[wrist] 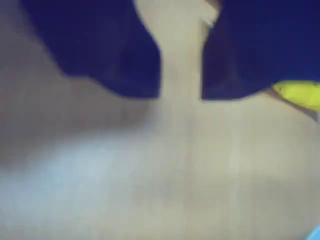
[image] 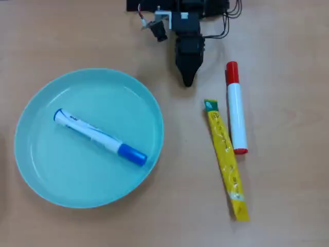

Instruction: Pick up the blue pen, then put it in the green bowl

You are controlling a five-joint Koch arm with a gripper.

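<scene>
The blue pen [image: 97,137], white with a blue cap, lies slanted inside the pale green bowl [image: 56,175] at the left of the overhead view, cap towards the lower right. My gripper [image: 188,81] hangs at the top centre, well apart from the bowl and to the upper right of it. In the wrist view its two dark jaws stand a little apart over bare table, with nothing between them [wrist: 181,95]. In the overhead view the tips look like a single point.
A red-capped white marker [image: 236,108] and a yellow packet stick [image: 226,159] lie side by side to the right of the gripper. The yellow stick's end shows in the wrist view [wrist: 300,94]. The arm's base and wires sit at the top edge [image: 180,7].
</scene>
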